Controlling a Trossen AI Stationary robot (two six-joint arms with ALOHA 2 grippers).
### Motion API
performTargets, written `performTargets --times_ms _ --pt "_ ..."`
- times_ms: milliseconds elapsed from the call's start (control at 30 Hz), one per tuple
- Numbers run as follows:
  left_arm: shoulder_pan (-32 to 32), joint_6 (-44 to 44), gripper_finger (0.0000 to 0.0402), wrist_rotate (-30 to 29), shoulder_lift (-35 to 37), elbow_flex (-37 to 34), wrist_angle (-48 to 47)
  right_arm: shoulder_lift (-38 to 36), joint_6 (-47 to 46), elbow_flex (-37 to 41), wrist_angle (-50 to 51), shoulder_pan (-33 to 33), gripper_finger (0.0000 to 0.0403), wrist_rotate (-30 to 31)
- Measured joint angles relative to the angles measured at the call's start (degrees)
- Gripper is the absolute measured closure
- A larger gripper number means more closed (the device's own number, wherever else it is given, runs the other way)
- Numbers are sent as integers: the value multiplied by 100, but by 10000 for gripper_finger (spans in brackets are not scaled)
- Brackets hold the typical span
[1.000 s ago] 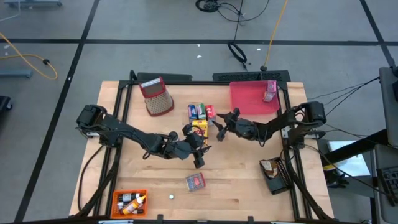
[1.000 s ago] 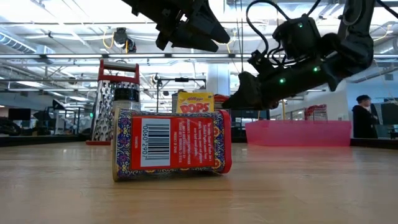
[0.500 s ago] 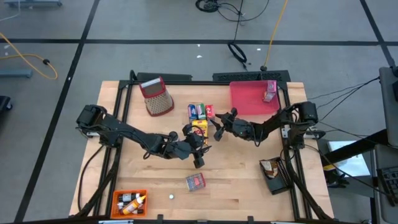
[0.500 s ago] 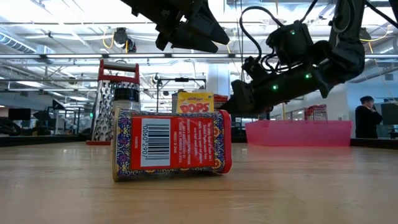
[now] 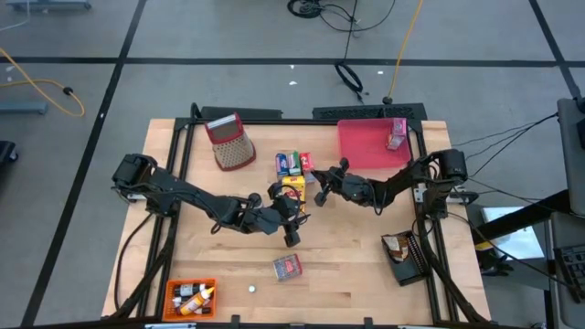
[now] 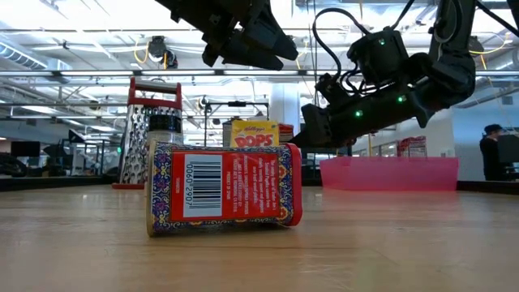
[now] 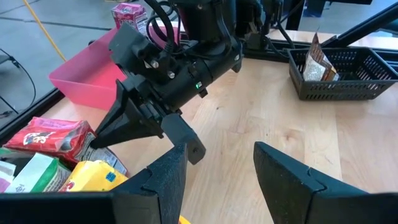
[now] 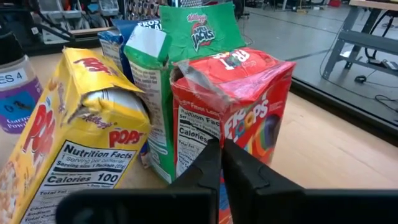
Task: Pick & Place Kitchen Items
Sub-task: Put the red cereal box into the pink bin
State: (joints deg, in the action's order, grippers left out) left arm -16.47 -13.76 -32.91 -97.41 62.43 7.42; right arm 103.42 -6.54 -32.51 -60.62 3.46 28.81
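A cluster of small cereal boxes stands upright mid-table: a yellow box, a green one, a blue one and a red box. My right gripper is shut, its tips low at the red box's front face. My left gripper hangs open above the table just near of the yellow box, nothing between its fingers. A red tin lies on its side toward the near edge. A tiny white piece lies near it. My right gripper comes level from the table's right, its shut fingertips at the lower front of the red box, which stands on the table. Whether they touch it or pinch any of its wrapper, I cannot tell.
A pink tray with a pink packet lies at the far right. A red-topped grater stands far left. An orange tray with small bottles sits near left, and a black basket near right.
My right gripper has moved a little toward the table's left, up to the red box, and has shut. The boxes and my left gripper have stayed where they were.
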Motion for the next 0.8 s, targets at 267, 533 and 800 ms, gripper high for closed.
performTargets --times_ms 267,533,800 --pt "0 -20 215 0 0 0 -12 -394 221 15 431 -134 402 703" --pt "0 -29 215 0 0 0 -48 -1636 470 22 1794 -363 402 1048" --pt "-2 -49 215 0 0 0 -126 -3098 430 20 3570 -476 402 1540"
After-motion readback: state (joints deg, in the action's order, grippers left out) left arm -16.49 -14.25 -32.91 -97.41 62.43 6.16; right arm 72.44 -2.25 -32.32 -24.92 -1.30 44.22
